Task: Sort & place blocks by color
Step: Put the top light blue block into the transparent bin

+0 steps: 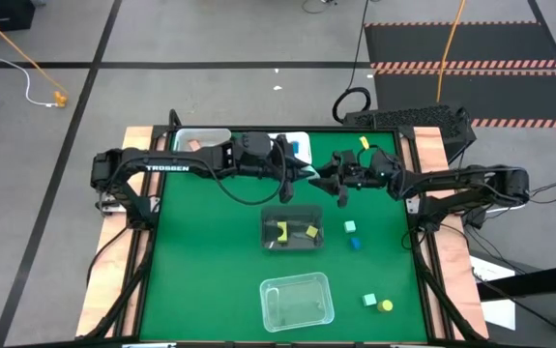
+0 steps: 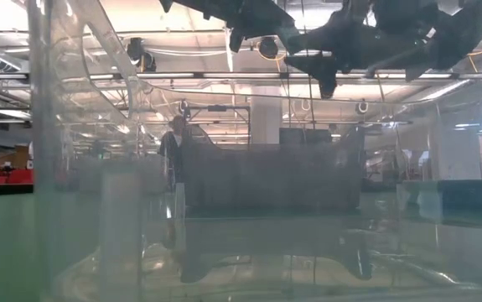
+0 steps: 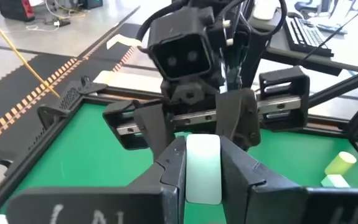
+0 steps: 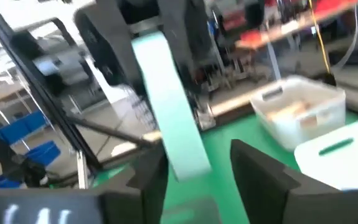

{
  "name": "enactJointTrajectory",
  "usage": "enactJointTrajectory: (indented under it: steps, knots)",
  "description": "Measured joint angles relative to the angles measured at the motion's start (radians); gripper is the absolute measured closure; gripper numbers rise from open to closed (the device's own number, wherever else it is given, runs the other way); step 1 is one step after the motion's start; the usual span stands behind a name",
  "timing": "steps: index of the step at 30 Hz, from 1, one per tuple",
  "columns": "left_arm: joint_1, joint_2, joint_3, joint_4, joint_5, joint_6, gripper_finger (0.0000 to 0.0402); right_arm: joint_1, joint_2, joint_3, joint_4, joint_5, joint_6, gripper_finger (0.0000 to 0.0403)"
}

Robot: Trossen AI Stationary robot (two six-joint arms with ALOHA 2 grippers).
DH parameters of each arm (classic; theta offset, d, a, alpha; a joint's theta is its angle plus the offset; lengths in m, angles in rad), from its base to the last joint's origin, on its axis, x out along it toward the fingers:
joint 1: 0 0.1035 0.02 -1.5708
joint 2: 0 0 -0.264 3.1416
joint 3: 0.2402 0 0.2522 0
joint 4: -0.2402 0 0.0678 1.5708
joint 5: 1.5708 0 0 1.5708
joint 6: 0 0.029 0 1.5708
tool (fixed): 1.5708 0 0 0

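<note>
High over the table's middle my two grippers meet tip to tip. My left gripper (image 3: pixel 202 158) is shut on a mint green bar block (image 3: pixel 202 168). My right gripper (image 4: pixel 200 155) faces it, open. Its fingers stand on either side of the bar's free end (image 4: pixel 185 158); whether one of them touches the bar I cannot tell. Loose blocks lie on the green table: mint (image 1: pixel 350 227), blue (image 1: pixel 355 244), mint (image 1: pixel 369 301) and yellow (image 1: pixel 386 306) to the right, and a yellow one (image 1: pixel 364 143) at the far edge. My left gripper pinches the mint bar by its two long sides (image 3: pixel 202 183) between its two fingers. The fingers come about level from the table's left and lie along the bar. The bar is lifted well clear of the table, its free end pointing at the right gripper.
A clear tray (image 1: pixel 292 232) with yellow blocks sits mid-table. A second clear tray (image 1: pixel 297 300) lies near the front edge. Two white trays (image 1: pixel 200 140) (image 1: pixel 295 145) stand at the far edge. Bare green mat lies to the left.
</note>
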Motion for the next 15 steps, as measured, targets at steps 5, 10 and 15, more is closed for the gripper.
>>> enactJointTrajectory:
  steps: [5, 10, 15]
  knots:
    - [-0.021, 0.0, 0.0, 0.008, 0.003, -0.049, 0.0344, -0.001, -0.07, 0.0, -0.275, 0.006, -0.056, 0.02]
    - [-0.061, 0.0, 0.001, -0.011, 0.0, -0.13, 0.0344, -0.001, -0.2, -0.001, -0.622, 0.046, -0.09, 0.0186]
    - [-0.124, 0.0, 0.001, -0.061, -0.003, -0.256, 0.0344, -0.001, -0.329, -0.001, -0.903, 0.108, 0.043, 0.0194]
